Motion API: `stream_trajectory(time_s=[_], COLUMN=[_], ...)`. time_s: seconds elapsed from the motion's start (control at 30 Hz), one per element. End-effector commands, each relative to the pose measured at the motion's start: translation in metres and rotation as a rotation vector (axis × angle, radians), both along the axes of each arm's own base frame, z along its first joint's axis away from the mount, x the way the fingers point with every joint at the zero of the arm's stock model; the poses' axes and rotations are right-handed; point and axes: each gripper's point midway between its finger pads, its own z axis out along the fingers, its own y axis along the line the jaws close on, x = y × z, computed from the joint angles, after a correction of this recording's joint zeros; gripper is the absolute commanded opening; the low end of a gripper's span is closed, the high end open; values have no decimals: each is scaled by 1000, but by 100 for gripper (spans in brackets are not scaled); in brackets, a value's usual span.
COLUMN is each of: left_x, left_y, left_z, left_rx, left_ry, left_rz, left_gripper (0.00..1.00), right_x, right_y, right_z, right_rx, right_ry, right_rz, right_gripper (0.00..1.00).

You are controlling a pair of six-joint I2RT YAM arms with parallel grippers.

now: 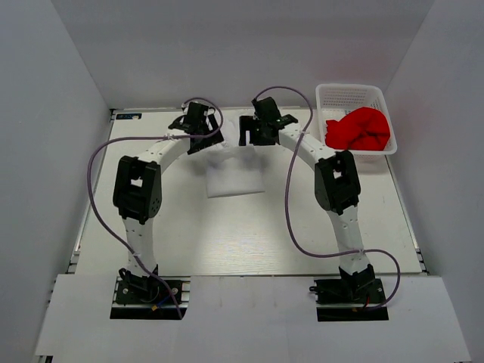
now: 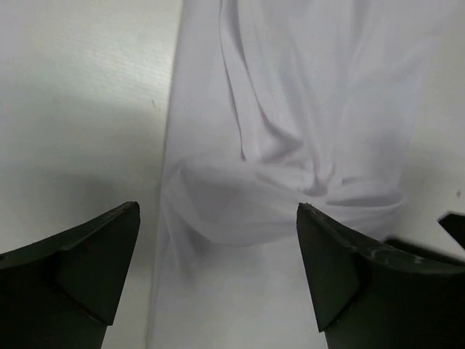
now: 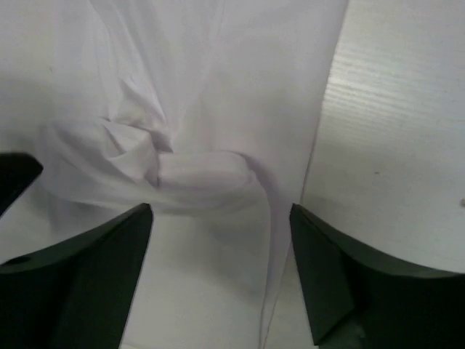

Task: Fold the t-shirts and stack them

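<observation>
The left tool (image 2: 218, 218) and the right tool (image 3: 221, 218) both stand spread and pinch nothing, each above a puckered ridge of the white t-shirt (image 1: 234, 180), which lies partly folded on the surface (image 1: 227, 242) right beneath the tool tips. If either closes here it would likely catch only air, well above that pucker (the outer finger (image 2: 80, 269) of the left one, like the right's, hangs over bare surface past the cloth's edge). The red t-shirt (image 1: 361, 128) sits bunched in the basket (image 1: 352, 89) off to the right tool's right.
</observation>
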Motion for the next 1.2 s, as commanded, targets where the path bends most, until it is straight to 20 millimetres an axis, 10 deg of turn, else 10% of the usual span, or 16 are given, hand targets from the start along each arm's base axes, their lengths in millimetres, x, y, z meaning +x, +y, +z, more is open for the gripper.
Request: stream_trajectory(time_s=[0.0,0.2,0.63,0.8,1.0,1.17], left_x=[33,20,-150,-166,-158,-170], left_y=[32,25,2,-15,-14,-20], left_z=[45,58,-32,-51,-65,-78], left_rx=[21,-34,-181,-235,-197,-214], left_ry=[-54,-87,153,173,187,249], left_rz=[95,10,-219,-261,-239,-266], left_gripper=[100,100,100,99,71,42], right_x=[21,-20,-133,-151,-146,-151], right_y=[12,8,-48,-36,-36,-38], right_z=[60,79,-22,-34,-45,-51], right_rx=[98,161,91,176,168,164], right_ry=[-124,-164,134,198,205,228], right_rz=[60,156,108,159,129,114], right_gripper=[90,90,90,90,84,50])
